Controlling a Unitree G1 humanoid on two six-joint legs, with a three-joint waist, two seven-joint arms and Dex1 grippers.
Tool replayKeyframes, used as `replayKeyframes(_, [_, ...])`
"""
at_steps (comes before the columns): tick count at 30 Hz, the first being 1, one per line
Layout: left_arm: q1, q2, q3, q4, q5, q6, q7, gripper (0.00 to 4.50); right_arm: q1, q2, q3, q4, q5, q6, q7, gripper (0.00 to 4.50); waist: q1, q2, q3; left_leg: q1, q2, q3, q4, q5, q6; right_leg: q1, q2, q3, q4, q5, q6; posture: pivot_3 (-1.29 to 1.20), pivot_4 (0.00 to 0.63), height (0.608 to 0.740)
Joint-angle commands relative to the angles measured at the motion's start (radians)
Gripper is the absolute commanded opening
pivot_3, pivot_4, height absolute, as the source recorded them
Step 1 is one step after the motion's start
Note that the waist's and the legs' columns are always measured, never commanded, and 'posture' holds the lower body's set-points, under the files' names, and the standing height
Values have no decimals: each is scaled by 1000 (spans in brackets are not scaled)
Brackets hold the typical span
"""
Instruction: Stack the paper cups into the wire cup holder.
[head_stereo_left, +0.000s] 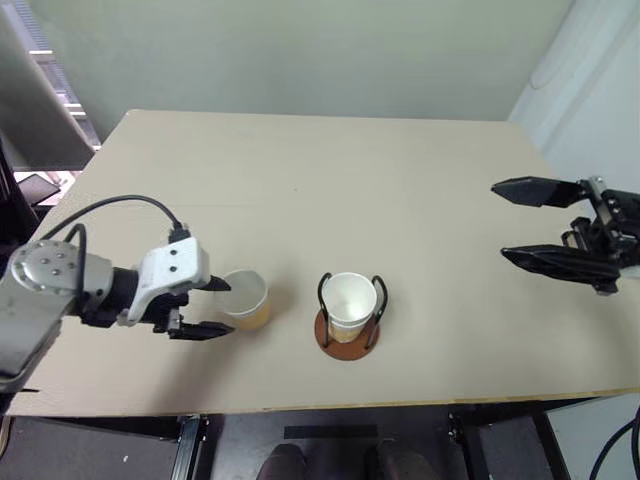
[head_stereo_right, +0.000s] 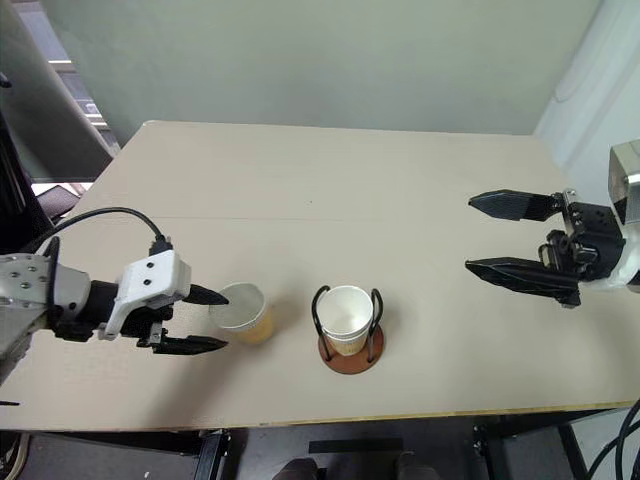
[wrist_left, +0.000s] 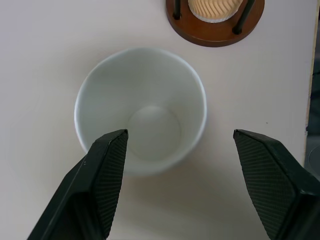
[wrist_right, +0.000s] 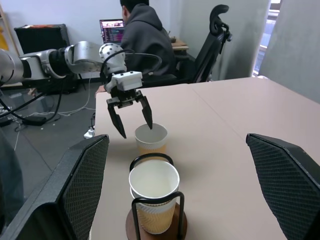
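I have the left hand (head_stereo_left: 208, 306) hovering with its two black fingers apart, straddling the rim of a loose tan-yellow paper cup (head_stereo_left: 245, 299) that stands upright on the beige counter (head_stereo_left: 330, 190); I cannot tell whether either finger touches it. Just beside that cup sits the wire cup holder (head_stereo_left: 347, 333), a round reddish-brown disc with two upright black wire loops, and between the loops I see nested paper cups (head_stereo_left: 350, 304), white inside. My right hand (head_stereo_left: 512, 222) hangs well apart at the counter's right edge, fingers spread wide, gripping nothing. From the right wrist view, a person (wrist_right: 145, 40) in a dark hoodie sits at a laptop (wrist_right: 112, 31) beyond the counter.
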Motion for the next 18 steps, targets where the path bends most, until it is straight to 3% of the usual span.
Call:
replayKeyframes(1, [-39,-10,-44,3,34,-21,-18,3441,8,-31,-51,-46,43,-6,-32,4484,0,0,0,0,0,0,0,0,0,0,0,0,0,0,0,0,150,740])
replayKeyframes(4, [-51,-16,-77,6,48,-35,-45,2698,18,-41,-51,-55,51,-15,-48,4500,0,0,0,-1,1,-1,-1,-1,-1,-2,0,0,-1,0,0,0,150,740])
replayKeyframes(11, [-90,-43,-112,34,75,-52,-64,130,37,-54,-37,-63,41,-39,-65,4500,-1,0,0,-1,2,-1,-1,-2,-1,-1,-1,0,0,0,0,0,150,740])
replayKeyframes(18, [-95,-56,-109,50,78,-63,-91,55,54,-60,-22,-45,18,-71,-64,4500,-1,0,0,-1,2,-1,0,-2,0,-1,0,0,0,0,0,0,150,740])
